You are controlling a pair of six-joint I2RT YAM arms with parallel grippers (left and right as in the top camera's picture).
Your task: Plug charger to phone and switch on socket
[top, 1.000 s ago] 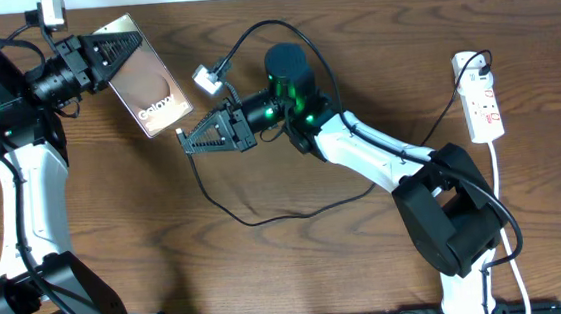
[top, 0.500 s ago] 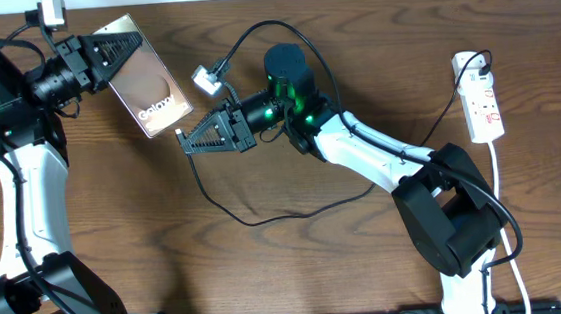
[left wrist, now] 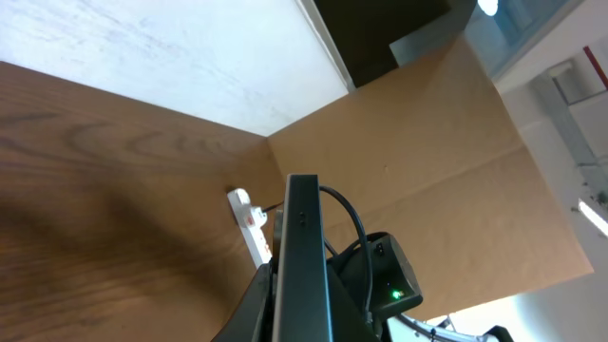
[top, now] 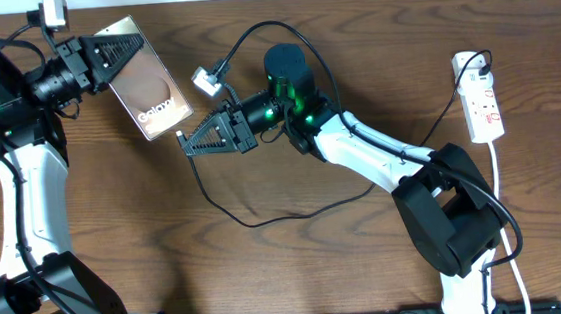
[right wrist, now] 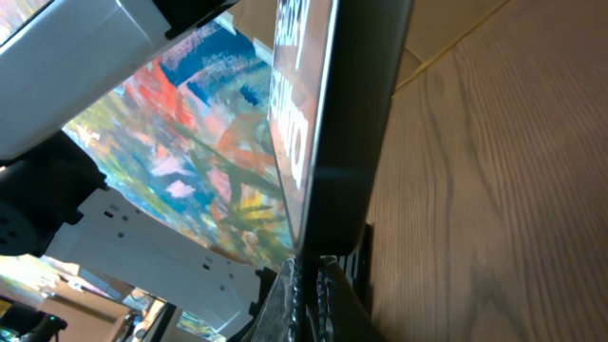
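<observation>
Far left: left gripper (top: 127,47) clamped shut on the far-left end of the phone (top: 152,89). Holds it off the table (top: 117,240), bronze-brown face with white lettering turned up, long side slanting toward the near right. In the left wrist view, phone (left wrist: 302,256) edge-on, a thin dark slab sticking out from between the fingers.

Just right of the phone's near corner: right gripper (top: 187,144), jaws closed on the charger (top: 255,220) close behind its plug tip (top: 179,134). Points left, toward the phone's near edge. Plug tip close against that edge; seated or not, cannot tell. In the right wrist view, phone (right wrist: 351,123) right above the fingertips (right wrist: 290,285), white lettering on its face.

Further right: thin black cable drooping toward the near side, looping across the table, then rising right and far to the socket (top: 481,96). Lies flat by the far right edge, well apart from both grippers, white cord (top: 502,190) trailing toward the near side. In the left wrist view, socket (left wrist: 249,223) small and distant beyond the phone.
</observation>
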